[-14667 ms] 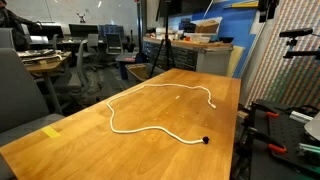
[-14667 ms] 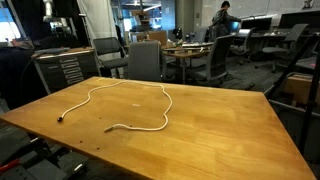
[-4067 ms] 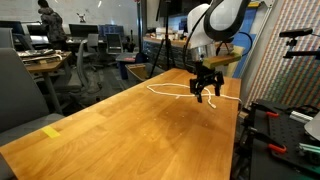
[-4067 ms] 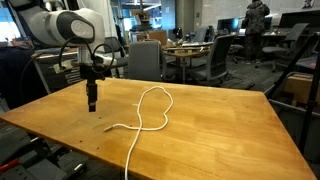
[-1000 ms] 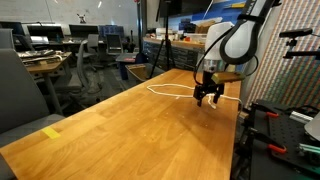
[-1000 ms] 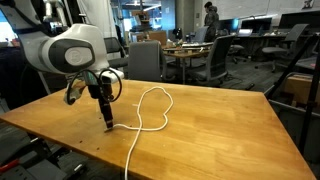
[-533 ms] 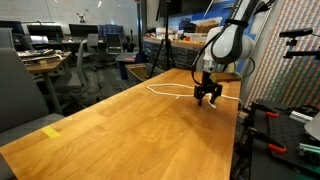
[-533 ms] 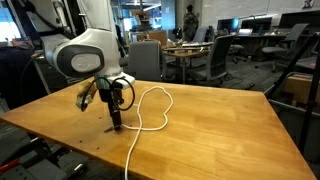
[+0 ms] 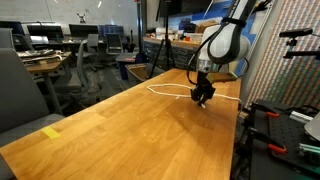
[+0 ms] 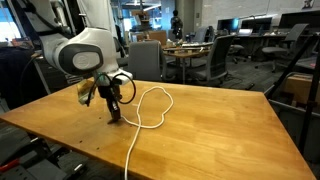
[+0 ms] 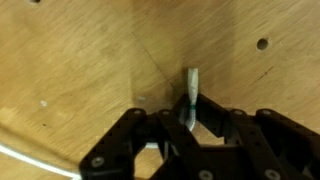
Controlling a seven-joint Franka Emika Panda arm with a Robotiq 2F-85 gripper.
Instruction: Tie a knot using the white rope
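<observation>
Wrist view: gripper [image 11: 186,120] is pinched narrow on the rope [image 11: 190,85] end. Judged best: lift gently, thread it through the loop [image 10: 151,89] nearby without slipping.

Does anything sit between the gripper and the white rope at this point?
Nothing visible does. The gripper is down at the table, and in the wrist view the end of the white rope lies right between its fingers, which appear closed on it. Nothing else shows around that spot.
</observation>
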